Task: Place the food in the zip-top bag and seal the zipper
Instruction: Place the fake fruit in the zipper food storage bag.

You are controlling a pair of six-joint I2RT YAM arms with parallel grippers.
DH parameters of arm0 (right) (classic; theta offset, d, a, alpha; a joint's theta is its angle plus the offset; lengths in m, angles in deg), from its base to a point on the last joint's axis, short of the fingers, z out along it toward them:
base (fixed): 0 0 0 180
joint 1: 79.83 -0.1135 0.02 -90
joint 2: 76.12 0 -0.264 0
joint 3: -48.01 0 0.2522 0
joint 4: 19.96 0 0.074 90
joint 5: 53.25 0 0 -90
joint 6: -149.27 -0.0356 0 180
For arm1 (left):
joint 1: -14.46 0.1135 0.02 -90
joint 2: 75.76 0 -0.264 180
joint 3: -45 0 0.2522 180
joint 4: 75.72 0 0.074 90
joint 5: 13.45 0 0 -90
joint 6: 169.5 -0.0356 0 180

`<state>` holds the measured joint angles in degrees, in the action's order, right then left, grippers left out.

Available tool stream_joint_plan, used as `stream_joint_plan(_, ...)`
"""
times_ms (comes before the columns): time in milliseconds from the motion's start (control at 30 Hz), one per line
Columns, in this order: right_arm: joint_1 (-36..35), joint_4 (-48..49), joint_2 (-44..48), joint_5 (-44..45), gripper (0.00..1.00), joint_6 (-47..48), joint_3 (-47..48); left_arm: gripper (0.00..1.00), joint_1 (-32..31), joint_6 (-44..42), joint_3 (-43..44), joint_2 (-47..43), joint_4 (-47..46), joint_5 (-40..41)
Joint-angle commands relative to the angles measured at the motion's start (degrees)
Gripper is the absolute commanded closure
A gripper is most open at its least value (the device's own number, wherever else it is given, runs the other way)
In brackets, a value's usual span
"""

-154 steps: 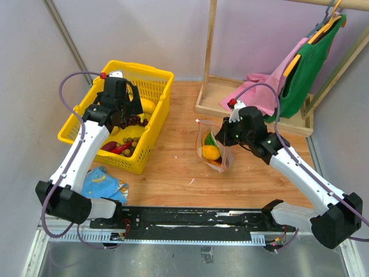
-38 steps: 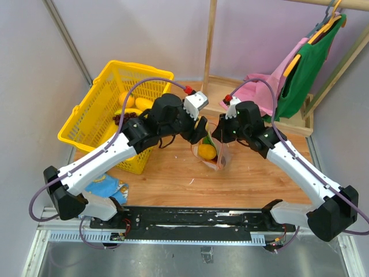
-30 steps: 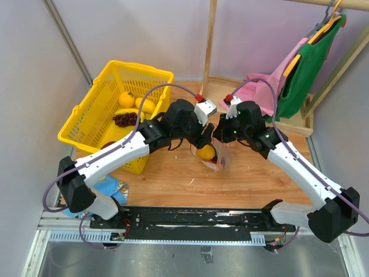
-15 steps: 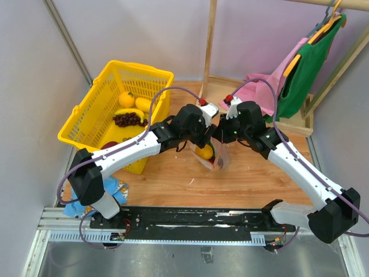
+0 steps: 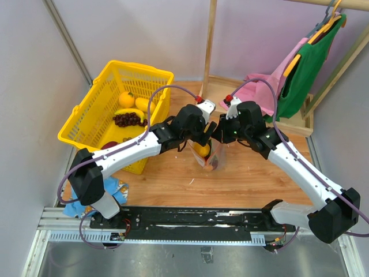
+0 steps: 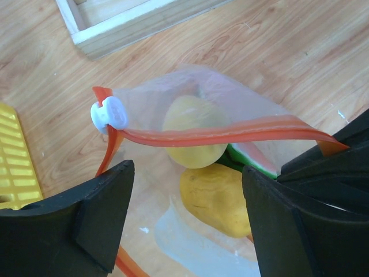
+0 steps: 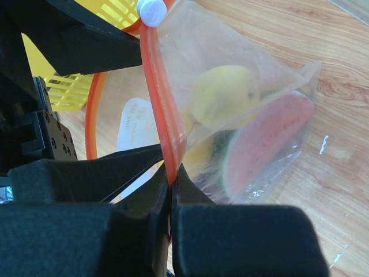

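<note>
The clear zip-top bag stands on the wooden table, mouth up. My right gripper is shut on its red zipper strip and holds the mouth up; the pinch shows in the right wrist view. The white slider sits at the strip's far end. Inside the bag lie a pale yellow round fruit, a yellow-orange fruit and a watermelon wedge. My left gripper hovers just over the mouth, jaws wide open and empty. The white label shows on the bag's wall.
The yellow basket at the left holds an orange fruit, a banana and dark grapes. A wooden rack base with pink and green cloths stands behind the bag. A blue cloth lies near the left arm's base.
My left arm has swung from the basket over to the bag and settled above its mouth. My right gripper has kept its hold on the zipper strip; the bag has tipped a little.
</note>
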<state>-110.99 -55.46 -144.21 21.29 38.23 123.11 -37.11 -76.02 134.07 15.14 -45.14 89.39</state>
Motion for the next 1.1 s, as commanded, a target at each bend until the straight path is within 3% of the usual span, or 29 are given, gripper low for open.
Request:
stream_joint_plan(0,-0.3,1.38,0.86,-1.17,0.98,-0.69,0.82,0.2,-0.46,2.72,0.5,-3.15,0.41,1.57)
stream_joint_plan(300,-0.31,1.45,0.71,-0.97,0.98,-0.98,0.72,0.2,-0.46,11.96,2.07,-10.53,8.29,-3.55)
stream_joint_plan(533,-0.29,1.69,0.51,-1.2,0.98,-1.18,0.66,0.22,-0.46,24.6,-0.42,-14.59,15.99,2.15)
stream_joint_plan(833,-0.31,1.89,0.55,-2.02,0.98,-1.63,0.2,0.32,-0.42,31.71,-5.62,-12.2,18.06,2.55)
stream_joint_plan(1067,-0.27,1.71,1.58,-1.82,0.98,-1.15,-0.68,0.49,-0.37,33.21,-7.4,-8.94,15.49,1.21)
